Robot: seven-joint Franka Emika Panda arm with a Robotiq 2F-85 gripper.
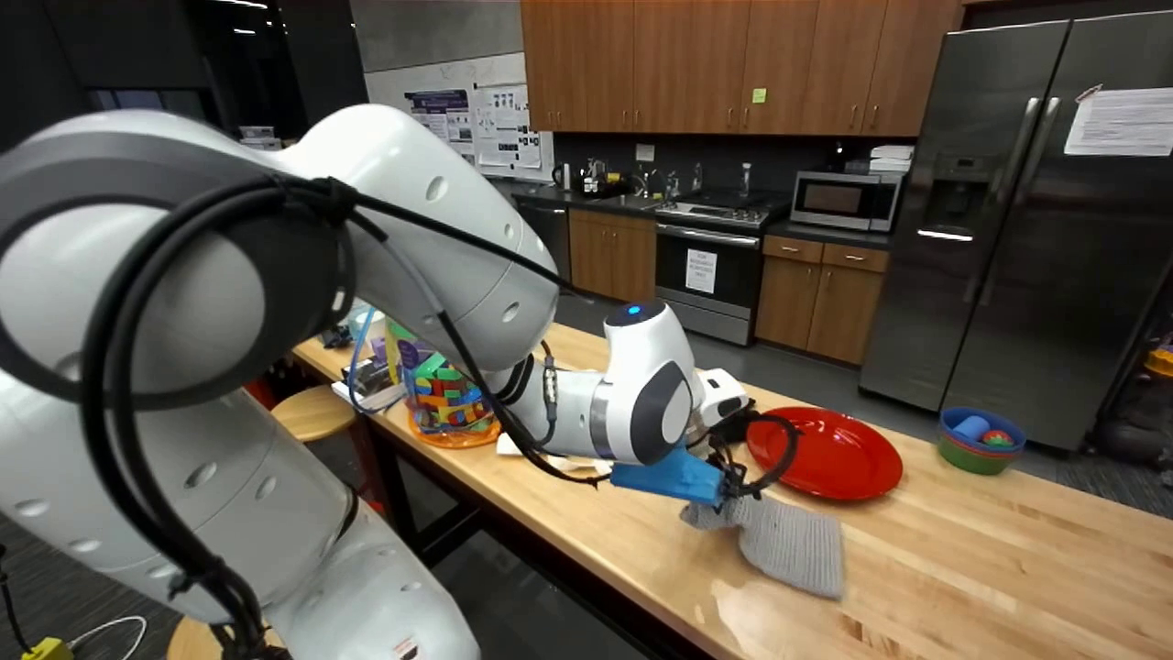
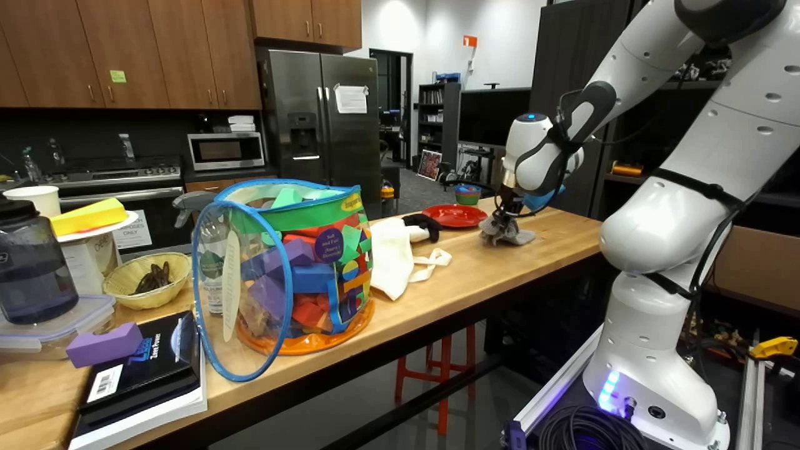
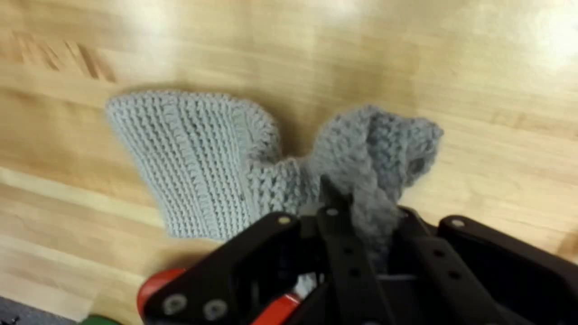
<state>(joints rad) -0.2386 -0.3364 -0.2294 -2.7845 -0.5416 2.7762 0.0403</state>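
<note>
While the arm (image 2: 719,162) reaches over the table (image 1: 990,550), its downturned gripper (image 3: 370,212) pinches grey knitted fabric (image 3: 253,176).

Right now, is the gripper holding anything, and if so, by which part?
Yes: the gripper is shut on the gray cloth, pinching a bunched-up fold away from the wide end that lies spread on the table.

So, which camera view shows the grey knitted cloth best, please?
The wrist view: it shows the grey knitted cloth closest, from above and in most detail, although the narrow black fingers that pinch it cover part. Both exterior views show it smaller, mostly as a ribbed panel or as a crumpled heap.
</note>
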